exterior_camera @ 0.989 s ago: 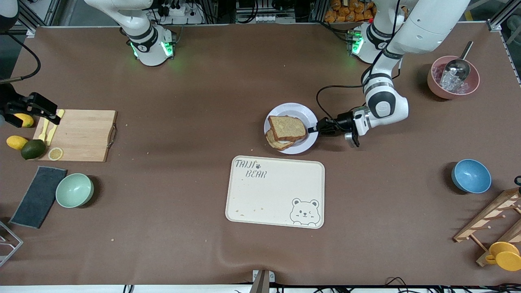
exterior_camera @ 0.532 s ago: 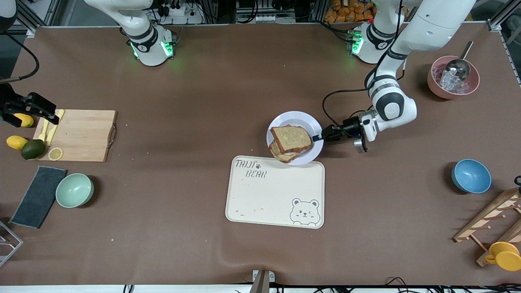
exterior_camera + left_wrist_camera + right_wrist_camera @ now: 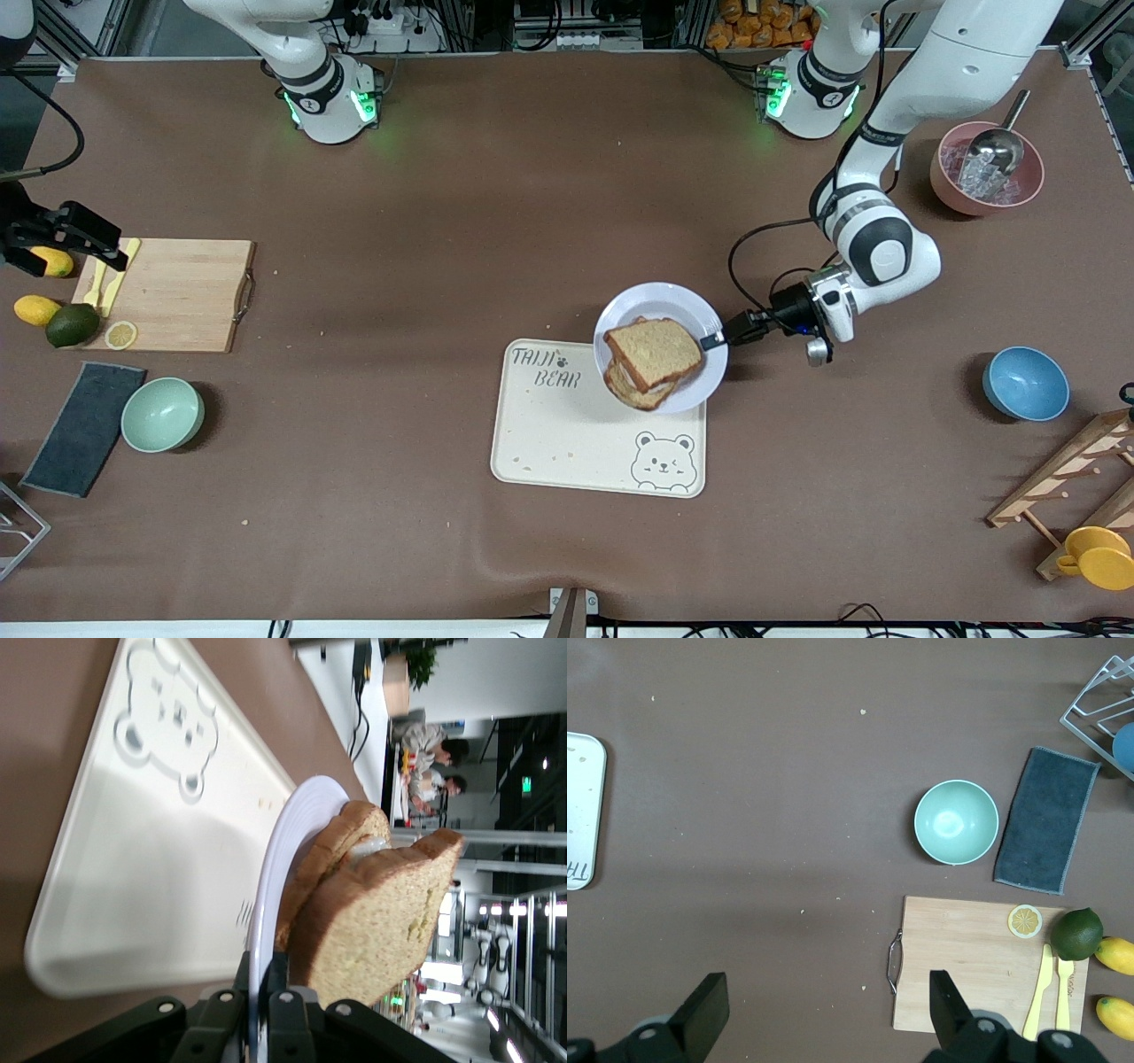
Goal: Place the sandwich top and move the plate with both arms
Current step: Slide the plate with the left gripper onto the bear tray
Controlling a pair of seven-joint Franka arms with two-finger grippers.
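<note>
Holding plate (image 3: 660,301) by rim: left gripper (image 3: 714,339), fingers clamped, plate over tray (image 3: 567,443) corner. Sandwich top (image 3: 654,351) on stack, loose, soft; tilt risks slide. Plate stiff, rim grip suits. Right gripper (image 3: 824,1014) spread wide, empty, waits over cutting board (image 3: 177,292).

High front view, facing both arm bases across the desk (image 3: 425,221). Left wrist view close along the plate (image 3: 270,904), sharing the tray (image 3: 567,443). Right wrist view straight down on the cutting board (image 3: 966,961).
</note>
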